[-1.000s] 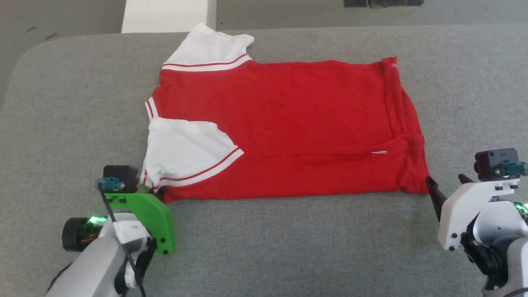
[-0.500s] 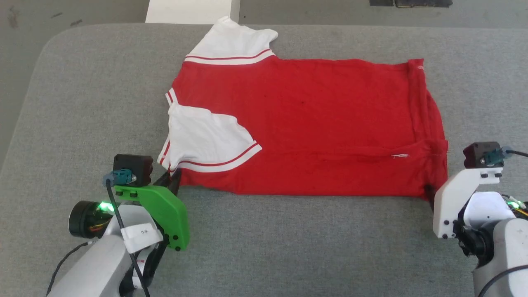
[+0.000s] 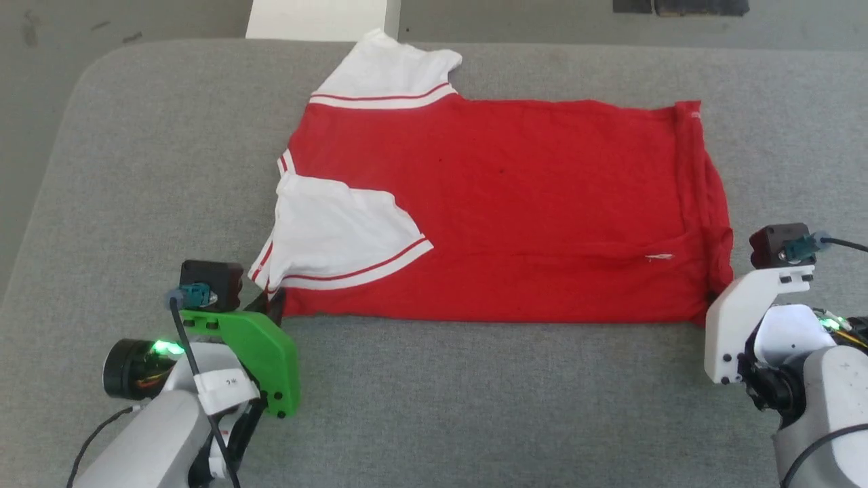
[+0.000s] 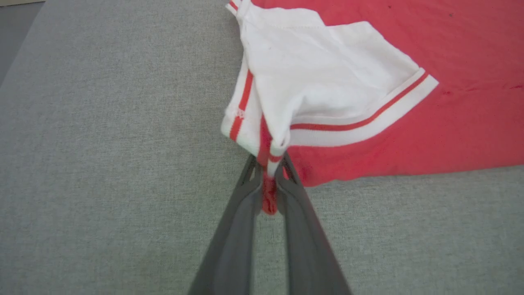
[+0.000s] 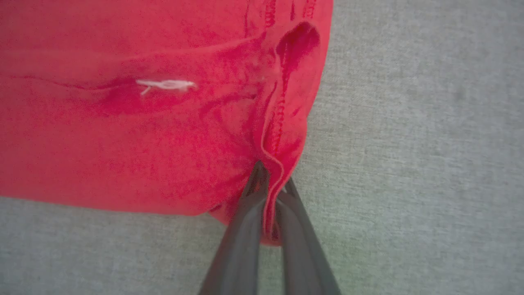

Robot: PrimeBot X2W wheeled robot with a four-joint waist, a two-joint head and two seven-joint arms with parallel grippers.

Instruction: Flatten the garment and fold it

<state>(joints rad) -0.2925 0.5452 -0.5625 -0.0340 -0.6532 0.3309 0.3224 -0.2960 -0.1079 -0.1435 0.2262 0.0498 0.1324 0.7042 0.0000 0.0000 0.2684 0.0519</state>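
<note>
Between both jaws, garment [image 3: 515, 203] corners seem pinched.

This looks like a plain indoor test space, most likely a robotics lab, though it cannot be told for sure. The tabletop [image 3: 475, 407] is padded in grey woven cloth with a rounded far-left corner, and it carries the garment [image 3: 502, 203]. Past its far edge are bare grey floor [image 3: 135, 20], a white boxy block [image 3: 319, 17] and dark flat things [image 3: 678, 7]. A green bracket [image 3: 261, 346] and a white bracket [image 3: 736, 318] hold small cameras with loose cables.

Left end effector [image 4: 268, 164] on garment [image 4: 327, 82] cuff
</note>
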